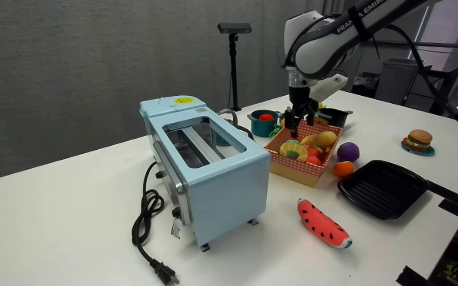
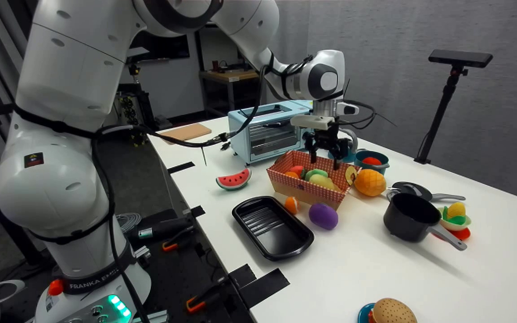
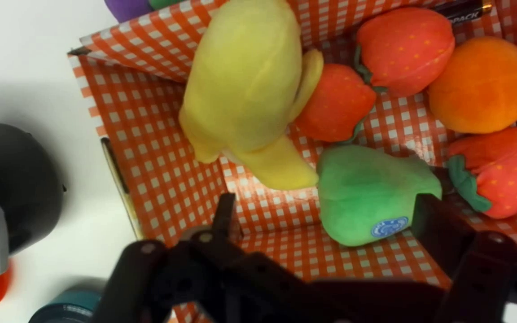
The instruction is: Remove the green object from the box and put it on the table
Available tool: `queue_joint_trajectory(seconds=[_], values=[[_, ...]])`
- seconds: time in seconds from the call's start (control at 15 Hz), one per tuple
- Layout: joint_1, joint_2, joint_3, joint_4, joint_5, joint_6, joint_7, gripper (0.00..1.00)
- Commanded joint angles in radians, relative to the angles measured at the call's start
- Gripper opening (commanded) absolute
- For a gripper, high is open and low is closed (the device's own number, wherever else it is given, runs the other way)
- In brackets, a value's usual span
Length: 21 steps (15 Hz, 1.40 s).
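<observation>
The green object, a pear-shaped plush fruit with a blue sticker, lies in the box in the wrist view [image 3: 366,193]. It also shows in both exterior views [image 1: 292,142] [image 2: 317,172]. The box is a shallow tan crate with red checked lining, seen in both exterior views [image 1: 292,174] [image 2: 296,193] and the wrist view [image 3: 137,134]. It stands on the white table [image 1: 94,206]. My gripper [image 3: 326,199] is open and empty, pointing down above the box in both exterior views [image 1: 302,128] [image 2: 325,162]. In the wrist view its right finger overlaps the green object's narrow end; contact cannot be told.
A yellow banana toy [image 3: 249,80], strawberries [image 3: 406,51] and an orange [image 3: 483,85] share the box. A blue toaster oven [image 1: 229,190], black grill pan [image 1: 384,188], purple toy [image 2: 323,216], black pot [image 2: 409,217] and watermelon slice [image 1: 324,224] stand around it.
</observation>
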Motion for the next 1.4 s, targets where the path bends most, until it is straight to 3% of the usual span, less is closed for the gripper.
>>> queue_joint_trajectory(seconds=[0.0,0.53,1.33], values=[[-0.010,-0.007,-0.001,-0.027,-0.029,0.010,-0.011,1.00],[0.027,0.021,0.009,-0.003,-0.121,-0.024,-0.023,1.00],[0.040,0.141,0.008,0.148,-0.130,-0.050,-0.053,1.00]])
